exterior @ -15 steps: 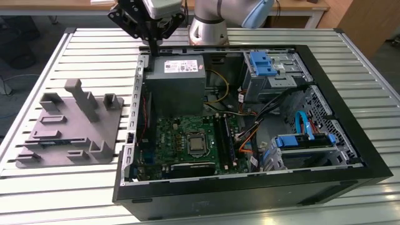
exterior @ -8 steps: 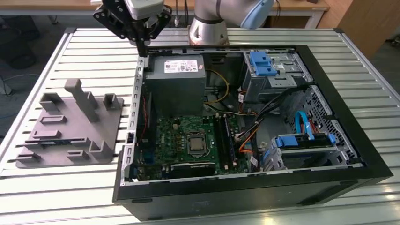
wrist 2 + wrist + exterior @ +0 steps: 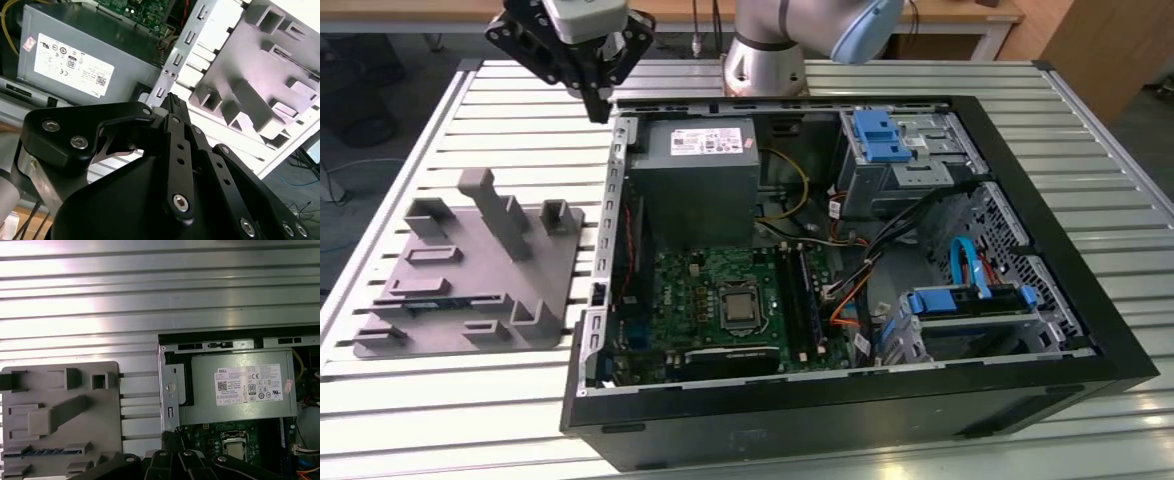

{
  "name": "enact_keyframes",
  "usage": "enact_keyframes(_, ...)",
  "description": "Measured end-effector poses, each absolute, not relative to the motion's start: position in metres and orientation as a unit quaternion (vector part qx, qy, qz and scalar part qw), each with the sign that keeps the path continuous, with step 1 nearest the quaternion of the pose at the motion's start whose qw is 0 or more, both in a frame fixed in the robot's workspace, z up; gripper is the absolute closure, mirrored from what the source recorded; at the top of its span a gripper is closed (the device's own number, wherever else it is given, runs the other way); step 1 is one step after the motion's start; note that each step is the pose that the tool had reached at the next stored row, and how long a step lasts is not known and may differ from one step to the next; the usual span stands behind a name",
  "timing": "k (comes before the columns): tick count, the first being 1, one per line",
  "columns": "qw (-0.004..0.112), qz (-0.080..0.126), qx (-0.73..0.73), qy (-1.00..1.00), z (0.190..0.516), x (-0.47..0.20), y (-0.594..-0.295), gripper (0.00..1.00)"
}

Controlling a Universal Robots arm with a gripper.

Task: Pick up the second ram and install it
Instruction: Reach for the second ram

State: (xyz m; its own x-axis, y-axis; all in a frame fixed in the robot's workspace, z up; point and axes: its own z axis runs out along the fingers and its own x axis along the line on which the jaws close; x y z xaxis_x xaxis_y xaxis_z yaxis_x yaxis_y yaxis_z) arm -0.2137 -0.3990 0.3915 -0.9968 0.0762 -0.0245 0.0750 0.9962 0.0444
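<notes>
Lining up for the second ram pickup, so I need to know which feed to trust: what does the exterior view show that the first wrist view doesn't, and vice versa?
Exterior view: the arm's base behind the computer case, and the blue drive brackets inside it.
First wrist view: the second ram, a blue-green strip seated in the grey block, with nothing touching it.
Both: the gripper, holding nothing, near the case's power supply corner; the grey block, motherboard with its CPU socket, and the slatted table.
</notes>
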Motion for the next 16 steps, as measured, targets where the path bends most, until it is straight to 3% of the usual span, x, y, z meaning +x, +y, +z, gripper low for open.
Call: enact_keyframes(16,0.013,0.022,0.038,0.999,0.389,-0.269,-0.399,0.90)
